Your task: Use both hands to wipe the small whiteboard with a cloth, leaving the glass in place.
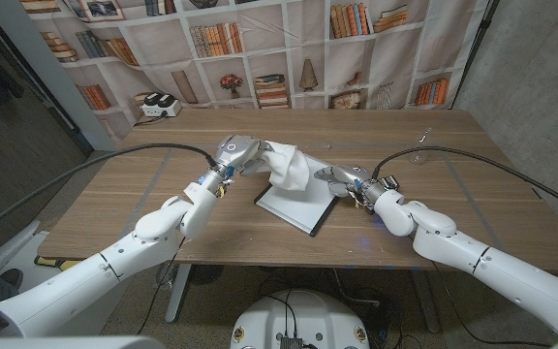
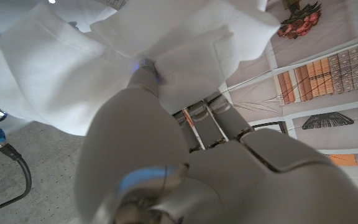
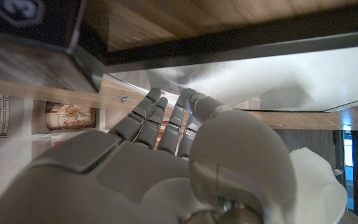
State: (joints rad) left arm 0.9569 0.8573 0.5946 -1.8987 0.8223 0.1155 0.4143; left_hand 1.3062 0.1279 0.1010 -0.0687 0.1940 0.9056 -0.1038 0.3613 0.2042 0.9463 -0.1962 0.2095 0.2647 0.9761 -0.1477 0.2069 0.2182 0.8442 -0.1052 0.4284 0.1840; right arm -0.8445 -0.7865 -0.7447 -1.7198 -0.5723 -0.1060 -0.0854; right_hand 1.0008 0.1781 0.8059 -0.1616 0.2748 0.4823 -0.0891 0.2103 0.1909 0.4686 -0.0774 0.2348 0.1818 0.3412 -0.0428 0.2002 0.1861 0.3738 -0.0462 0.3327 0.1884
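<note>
While both arms meet at mid-table, status per item:

left hand [image 1: 236, 152]: grips the white cloth [image 1: 290, 167], bunched in closed fingers; in the left wrist view the cloth [image 2: 166, 50] spills out past the fingers [image 2: 204, 115].
cloth: hangs from the left hand, lower end in the air above the whiteboard.
whiteboard [image 1: 296, 206]: flat on the table [image 1: 453, 165], centre, turned at an angle, dark frame.
right hand [image 1: 338, 178]: at the whiteboard's right edge, fingers [image 3: 160, 121] straight and close together against the frame; holds nothing.
glass: stands at the far right of the table, beyond the right hand.
obstructions: cloth hides the board's far part; cables arc over both forearms.
other: black-and-white box [image 1: 159, 106] at far left of the table; bookshelf-print backdrop [image 1: 260, 48] behind.
writing: none readable.
</note>
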